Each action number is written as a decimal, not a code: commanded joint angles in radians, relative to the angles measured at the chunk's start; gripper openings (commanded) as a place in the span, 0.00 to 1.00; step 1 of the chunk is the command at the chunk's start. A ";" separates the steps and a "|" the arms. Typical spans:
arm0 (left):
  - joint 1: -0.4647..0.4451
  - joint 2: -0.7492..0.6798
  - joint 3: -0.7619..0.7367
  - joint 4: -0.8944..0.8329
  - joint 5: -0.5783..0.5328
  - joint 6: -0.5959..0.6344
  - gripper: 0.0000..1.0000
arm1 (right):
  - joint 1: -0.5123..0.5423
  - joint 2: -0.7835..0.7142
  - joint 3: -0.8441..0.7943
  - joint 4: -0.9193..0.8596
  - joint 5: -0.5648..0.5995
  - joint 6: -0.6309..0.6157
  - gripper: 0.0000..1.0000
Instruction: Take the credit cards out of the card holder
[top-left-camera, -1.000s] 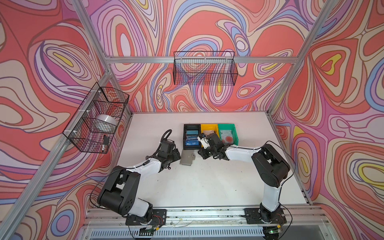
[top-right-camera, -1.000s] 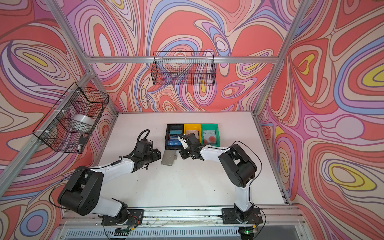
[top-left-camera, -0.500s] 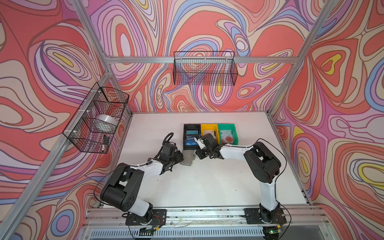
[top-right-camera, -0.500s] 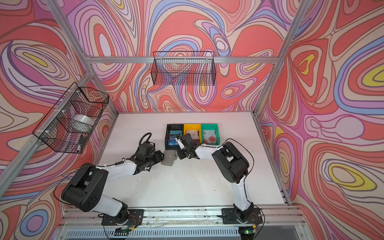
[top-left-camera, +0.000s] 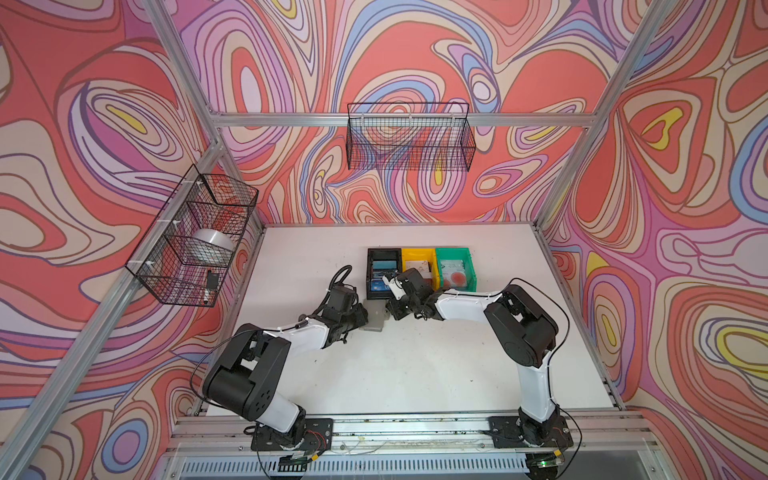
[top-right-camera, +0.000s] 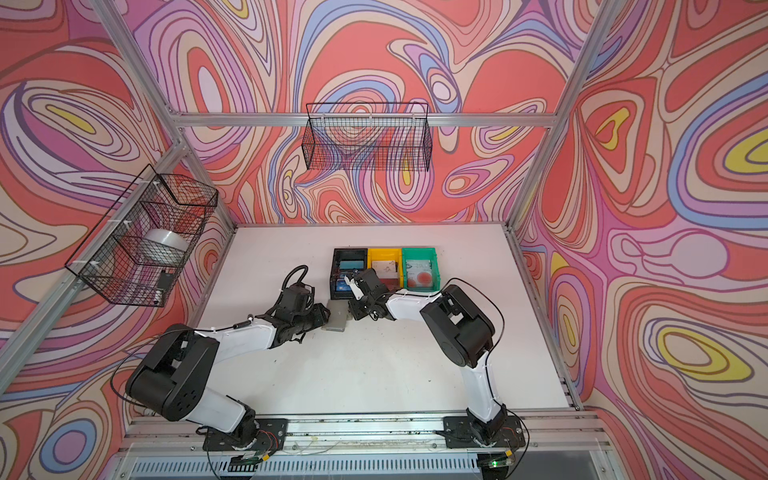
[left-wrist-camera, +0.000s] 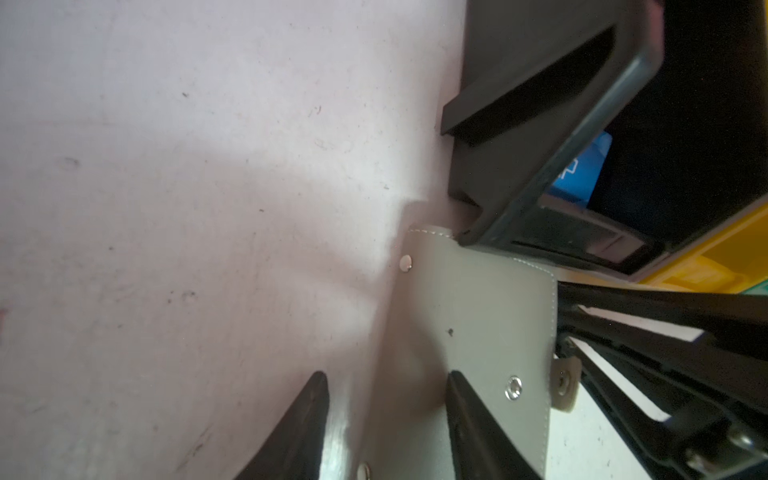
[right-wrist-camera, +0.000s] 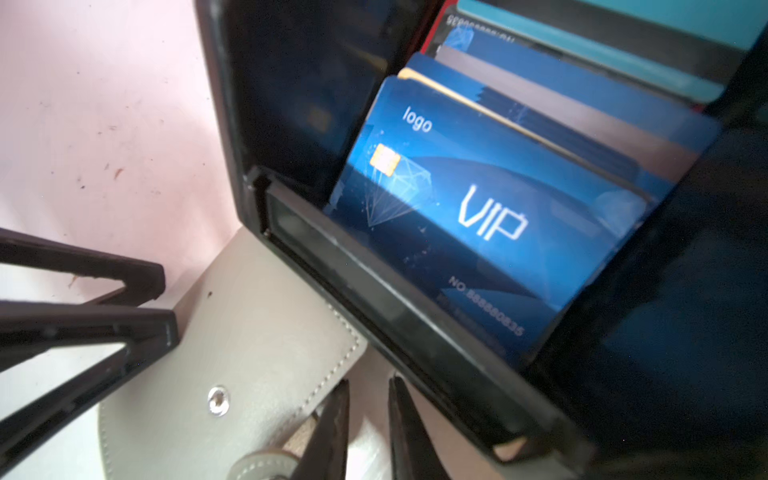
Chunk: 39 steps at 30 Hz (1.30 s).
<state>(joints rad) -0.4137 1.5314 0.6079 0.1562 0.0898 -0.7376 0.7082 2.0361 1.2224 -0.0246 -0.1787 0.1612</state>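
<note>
The grey card holder (top-left-camera: 375, 319) (top-right-camera: 337, 316) lies shut and flat on the white table, its far edge against the black bin (top-left-camera: 370, 266). My left gripper (top-left-camera: 365, 319) (left-wrist-camera: 386, 380) is open astride the holder's left edge (left-wrist-camera: 482, 316), one finger over the cover and the other over the table. My right gripper (top-left-camera: 390, 311) (right-wrist-camera: 368, 386) stands at the holder's right edge (right-wrist-camera: 249, 332) beside the snap tab, its jaws a narrow gap apart with only table between them. Several blue credit cards (right-wrist-camera: 478, 216) stand in the black bin. No card shows in the holder.
A yellow bin (top-left-camera: 432, 259) and a green bin (top-left-camera: 469, 266) sit in a row with the black one; a whitish card with a red spot (top-left-camera: 456, 276) lies in the green bin. Wire baskets hang on the left wall (top-left-camera: 195, 237) and back wall (top-left-camera: 409, 139).
My left gripper slid right onto the holder's edge and its jaws narrowed. My right gripper moved left and down from the bins to the holder's right edge.
</note>
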 joint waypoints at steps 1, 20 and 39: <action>-0.008 -0.023 0.017 -0.050 0.000 0.018 0.47 | 0.007 -0.033 -0.019 0.048 -0.058 -0.005 0.21; -0.012 -0.003 0.013 0.007 0.095 0.038 0.40 | 0.031 -0.092 -0.054 0.137 -0.241 -0.003 0.20; -0.002 -0.252 0.046 -0.332 0.095 0.137 0.30 | 0.046 -0.032 -0.005 0.102 -0.371 -0.003 0.20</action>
<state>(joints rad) -0.4133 1.3457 0.6014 -0.0109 0.2398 -0.6487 0.7399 1.9778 1.1942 0.0925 -0.5259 0.1623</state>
